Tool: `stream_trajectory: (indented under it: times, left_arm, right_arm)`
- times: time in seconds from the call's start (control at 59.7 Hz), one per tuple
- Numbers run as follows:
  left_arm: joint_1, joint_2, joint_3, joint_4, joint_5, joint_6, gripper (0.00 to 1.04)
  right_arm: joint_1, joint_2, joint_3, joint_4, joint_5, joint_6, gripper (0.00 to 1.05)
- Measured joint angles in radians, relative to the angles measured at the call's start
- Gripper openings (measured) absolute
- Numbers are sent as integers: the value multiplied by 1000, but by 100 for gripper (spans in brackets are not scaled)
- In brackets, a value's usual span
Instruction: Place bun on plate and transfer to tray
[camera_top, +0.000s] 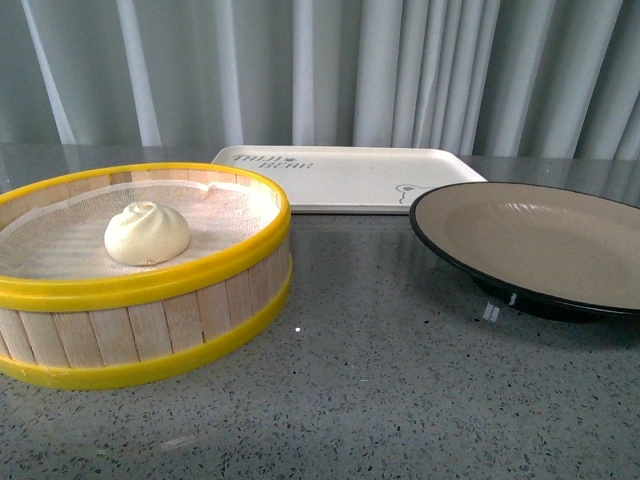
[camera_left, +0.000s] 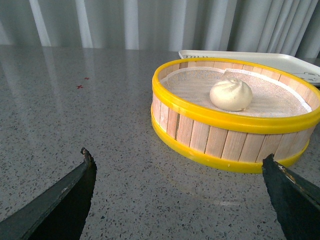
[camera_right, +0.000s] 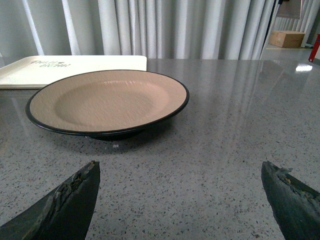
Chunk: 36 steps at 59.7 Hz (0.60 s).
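Note:
A white pleated bun (camera_top: 147, 233) (camera_left: 231, 94) rests on the cloth inside a yellow-rimmed wooden steamer basket (camera_top: 150, 320) (camera_left: 220, 140) at the left. At the right stands the empty beige plate (camera_top: 600, 300) (camera_right: 107, 100) with its black rim. Behind both lies the cream tray (camera_top: 350, 180) (camera_right: 30, 75) (camera_left: 280, 61) with dark lettering. Neither arm shows in the front view. My left gripper (camera_left: 177, 162) is open over bare table short of the basket. The right gripper (camera_right: 180, 167) hangs open over the table, short of the plate.
Grey speckled tabletop (camera_top: 380, 400) runs under everything. Pale curtains (camera_top: 400, 70) hang behind the table. Small red marks (camera_left: 80, 86) sit on the table beside the basket. A cardboard box (camera_right: 287, 38) stands far off beyond the table.

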Motion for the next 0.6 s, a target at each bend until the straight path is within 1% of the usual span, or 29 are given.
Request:
stream_trajectory:
  times: [0.469,0.486,0.503,0.519,0.536,0.553,0.57,0.603]
  left_arm:
    - [0,0,0,0,0,0,98]
    - [-6,10,4,-14,-18,-9,98]
    - [-19,34,22,-69,-64,-40,98]
    - [-42,89,64,-181,-138,-104,98]
    - [-51,133,94,-247,-179,-145,98]
    - [-55,158,108,-280,-188,-156,98]
    - [-61,198,132,-332,-232,-199,98]
    - [-66,227,148,-373,-248,-236,98]
  right_arm:
    - [0,0,0,0,0,0,96]
    - [0,0,0,0,0,0,96]
    - [0,0,0,0,0,0,96]
    - [0,0,0,0,0,0,96]
    - [0,0,0,0,0,0,96]
    - [0,0,0,0,0,0,96]
    - [0,0,0,0,0,0,96]
    - [0,0,0,0,0,0,96]
